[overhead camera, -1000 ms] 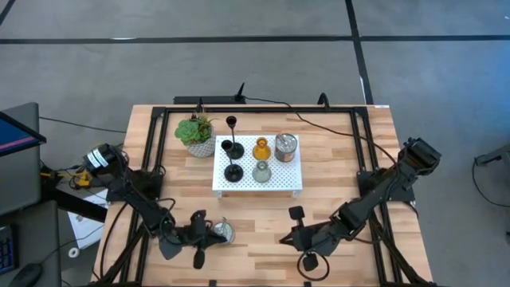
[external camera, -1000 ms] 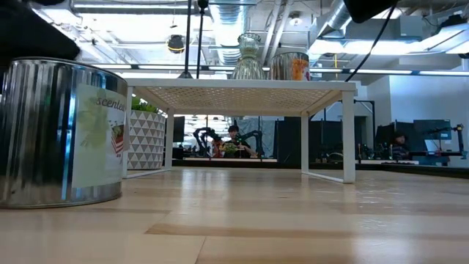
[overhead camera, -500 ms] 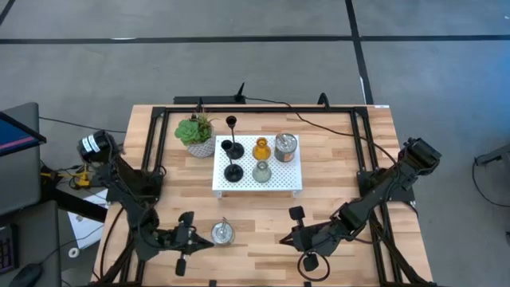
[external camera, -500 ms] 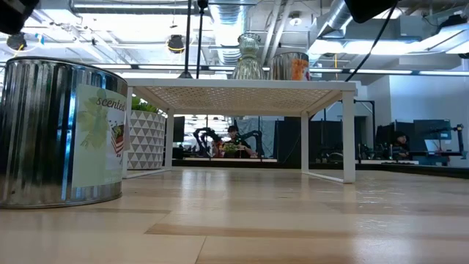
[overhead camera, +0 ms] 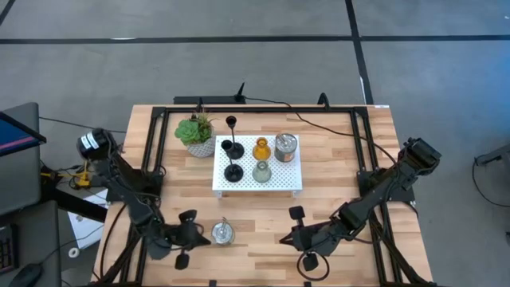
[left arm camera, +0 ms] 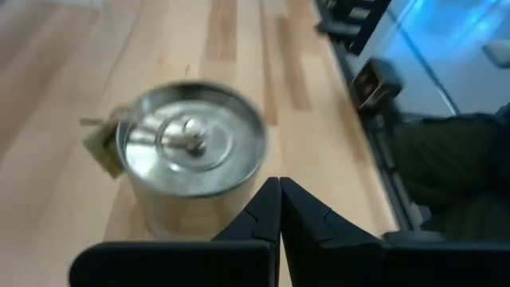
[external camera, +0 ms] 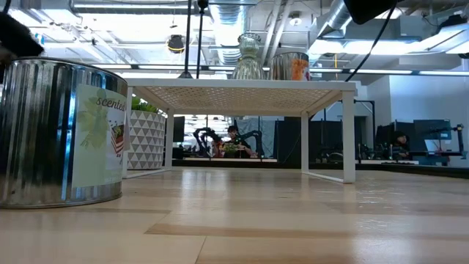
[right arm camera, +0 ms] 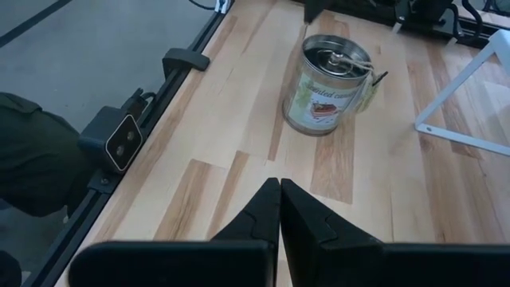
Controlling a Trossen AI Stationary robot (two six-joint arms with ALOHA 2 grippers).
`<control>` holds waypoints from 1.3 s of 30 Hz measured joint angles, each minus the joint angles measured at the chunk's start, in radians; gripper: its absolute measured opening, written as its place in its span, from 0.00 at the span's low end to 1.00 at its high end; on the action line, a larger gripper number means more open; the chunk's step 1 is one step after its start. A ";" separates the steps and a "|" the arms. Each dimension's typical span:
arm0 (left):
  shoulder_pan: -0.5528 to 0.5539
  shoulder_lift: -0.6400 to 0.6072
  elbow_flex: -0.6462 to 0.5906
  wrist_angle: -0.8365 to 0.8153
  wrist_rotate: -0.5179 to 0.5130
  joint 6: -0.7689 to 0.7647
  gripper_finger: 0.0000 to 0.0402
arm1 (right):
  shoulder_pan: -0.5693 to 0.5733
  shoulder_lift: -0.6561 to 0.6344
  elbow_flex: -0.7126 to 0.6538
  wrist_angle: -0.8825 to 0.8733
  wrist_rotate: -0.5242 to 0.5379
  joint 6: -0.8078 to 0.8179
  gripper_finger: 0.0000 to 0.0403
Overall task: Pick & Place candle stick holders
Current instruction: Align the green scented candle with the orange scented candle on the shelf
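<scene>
Table [overhead camera: 335, 159]: the wooden table carries everything; clock directions below are read on the overhead view, with 12 at the far edge.
White platform [overhead camera: 279, 185]: a perforated stand near the middle of the table, slightly toward 12.
Potted plant [overhead camera: 196, 132]: at about 10 o'clock from the platform, just beside its corner.
My left pincer [overhead camera: 194, 233]: low over the table at about 7 o'clock, fingers pressed together and holding nothing, just beside the loose silvery cup but not touching it, as far as I can tell.
My right pincer [overhead camera: 290, 227]: waiting at about 5 o'clock, fingers shut and empty.
Loose silvery cup [overhead camera: 221, 233]: a labelled tin-like holder standing upright on the bare table at about 6 o'clock, in front of the platform.
Second silvery cup [overhead camera: 285, 147]: upright on the platform's right part.
Amber holder [overhead camera: 261, 148]: on the platform, just left of that cup.
Pale green holder [overhead camera: 261, 171]: on the platform, directly in front of the amber one.
Black holders: two [overhead camera: 232, 148] [overhead camera: 233, 172] stand on the platform's left part.
</scene>
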 joint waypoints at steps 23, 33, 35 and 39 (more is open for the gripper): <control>0.269 0.187 0.002 0.038 0.218 -0.314 0.01 | -0.008 0.000 0.000 -0.033 0.000 0.002 0.01; 0.376 0.387 0.073 0.212 0.285 -0.254 0.01 | -0.008 0.001 0.000 -0.071 0.000 0.009 0.01; 0.385 0.395 0.085 0.218 0.347 -0.220 0.01 | -0.008 0.000 0.000 -0.081 0.000 0.023 0.01; 0.384 0.373 0.084 0.207 0.496 -0.206 0.01 | -0.003 0.001 0.000 -0.086 0.000 0.035 0.01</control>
